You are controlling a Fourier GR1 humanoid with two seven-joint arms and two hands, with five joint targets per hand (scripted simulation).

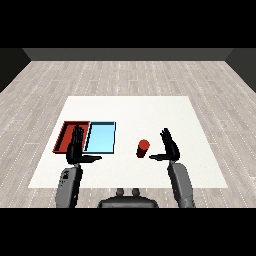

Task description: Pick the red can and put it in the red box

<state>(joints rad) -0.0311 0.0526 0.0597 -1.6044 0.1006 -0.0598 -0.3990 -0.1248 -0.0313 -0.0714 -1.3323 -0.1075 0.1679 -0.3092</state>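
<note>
A small red can (143, 148) stands upright on the white table (150, 112), right of the trays. My right hand (170, 147) is just to the can's right, fingers straight and thumb pointing toward the can, apart from it. The red tray (67, 131) lies at the left of the table. My left hand (76, 146) hovers over the red tray's near right part, open, thumb stretched out to the right below the light blue tray. Neither hand holds anything.
A light blue tray (101, 137) lies directly right of the red tray, between it and the can. The table's near edge runs beneath the middle of my forearms.
</note>
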